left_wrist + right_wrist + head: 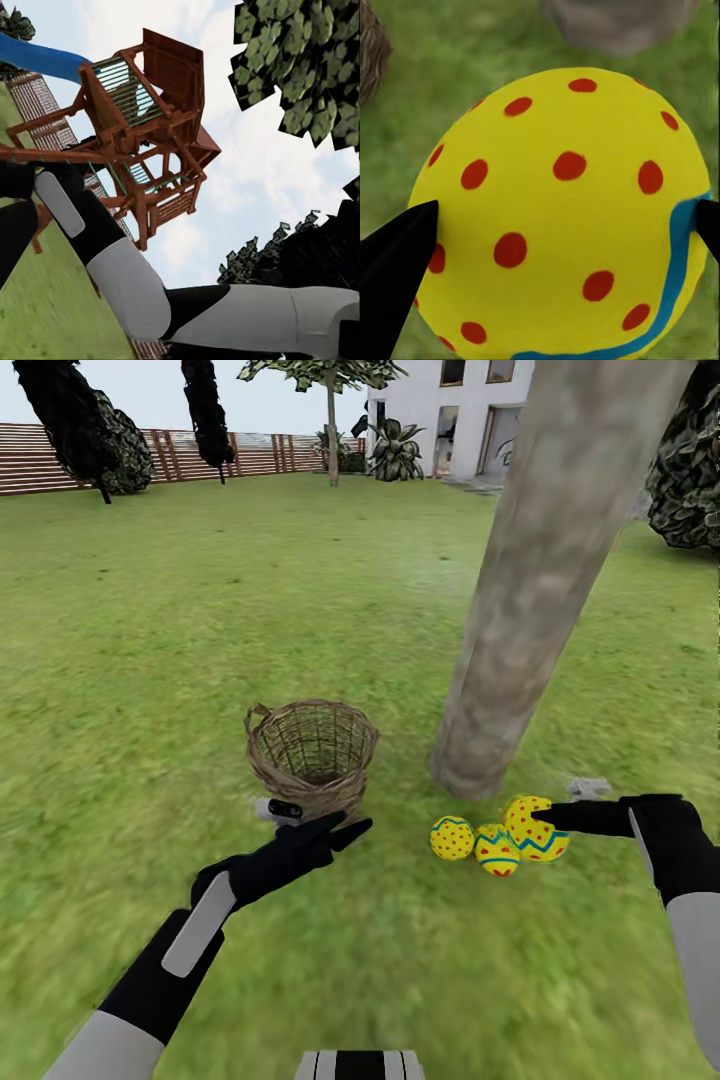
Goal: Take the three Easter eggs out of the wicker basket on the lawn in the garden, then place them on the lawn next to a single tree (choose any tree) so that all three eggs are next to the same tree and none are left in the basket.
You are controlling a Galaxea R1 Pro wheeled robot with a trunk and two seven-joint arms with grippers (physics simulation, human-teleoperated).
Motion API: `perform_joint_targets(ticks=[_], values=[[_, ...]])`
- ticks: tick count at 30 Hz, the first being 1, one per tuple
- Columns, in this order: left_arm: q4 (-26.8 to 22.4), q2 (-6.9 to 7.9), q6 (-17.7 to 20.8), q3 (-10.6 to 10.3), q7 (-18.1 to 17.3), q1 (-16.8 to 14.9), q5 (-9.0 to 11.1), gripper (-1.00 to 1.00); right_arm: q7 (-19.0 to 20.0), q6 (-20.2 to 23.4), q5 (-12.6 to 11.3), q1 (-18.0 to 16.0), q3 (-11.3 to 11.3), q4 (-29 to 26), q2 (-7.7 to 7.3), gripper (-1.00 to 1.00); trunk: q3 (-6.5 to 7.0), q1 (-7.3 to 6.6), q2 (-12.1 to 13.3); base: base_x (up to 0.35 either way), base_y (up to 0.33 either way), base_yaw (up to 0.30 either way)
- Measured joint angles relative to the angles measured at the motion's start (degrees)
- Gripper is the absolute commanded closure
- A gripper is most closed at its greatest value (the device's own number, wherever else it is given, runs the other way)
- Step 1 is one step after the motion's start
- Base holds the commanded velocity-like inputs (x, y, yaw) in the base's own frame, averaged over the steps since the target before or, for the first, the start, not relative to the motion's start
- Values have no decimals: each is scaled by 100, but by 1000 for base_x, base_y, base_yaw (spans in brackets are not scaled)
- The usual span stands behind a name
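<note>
Two of the three yellow Easter eggs lie close together on the lawn at the foot of the thick grey-beige tree. The left egg and the middle egg rest on the grass. My right gripper is shut on the right egg, a finger pressing each side of the red-dotted egg. The wicker basket stands empty, left of the tree. My left gripper hovers open just in front of the basket, holding nothing.
A brown slatted fence, dark columnar trees and a white house line the back of the garden. A dark bush stands at the right. The left wrist view looks up at a wooden playset.
</note>
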Motion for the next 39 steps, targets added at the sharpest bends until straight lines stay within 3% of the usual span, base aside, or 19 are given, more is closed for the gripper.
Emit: perform_joint_targets(ticks=[4, 7, 11, 15, 16, 18, 25, 29, 33, 39], values=[[0, -58, -1, -1, 0, 0, -144, -100, -885, -103, 117, 1, -14, 16, 36, 100, 0, -1, 0, -23, -329, 0], [1, -62, -6, -3, 0, -1, -154, -100, -1702, -534, 85, 1, -23, 74, 260, 100, 0, -3, 0, 142, -302, 0], [1, -68, -6, -11, 0, -1, -180, -100, -1886, -1194, 106, 3, -20, 316, 605, 100, 0, -4, 0, 280, -210, 0], [0, -86, -6, -5, 8, -2, -341, -100, -1923, -2328, 26, 4, -19, 1001, 706, 100, 0, -2, 0, 97, -57, 0], [0, -88, -6, -4, 7, -2, -344, -100, -2086, -2528, 26, 3, -28, 1125, 741, 100, 0, -2, 0, 7, -4, 0], [0, -93, -7, -4, 2, -1, -342, -100, -2811, -2666, 30, 2, -34, 1203, 765, 100, -22, 1, -1, 2, -1, 0], [0, -98, -7, -4, 8, -1, -342, -100, -3738, -2980, 34, 2, -35, 1299, 932, 100, -177, 19, -11, 0, 0, 0], [0, -98, -7, -10, 10, -2, -342, -100, -3977, -3350, 26, -2, -12, 1705, 950, 100, -266, 30, -16, 0, 0, 0], [0, -98, -7, -7, 10, -2, -344, -100, -4577, -3747, 54, -7, -28, 1962, 1047, 100, -354, 40, -21, 0, 0, 0], [1, -97, -4, -4, 6, -2, -338, -100, -4673, -3783, 87, -26, -26, 2036, 1104, 100, -399, 44, -25, 0, -87, 0]])
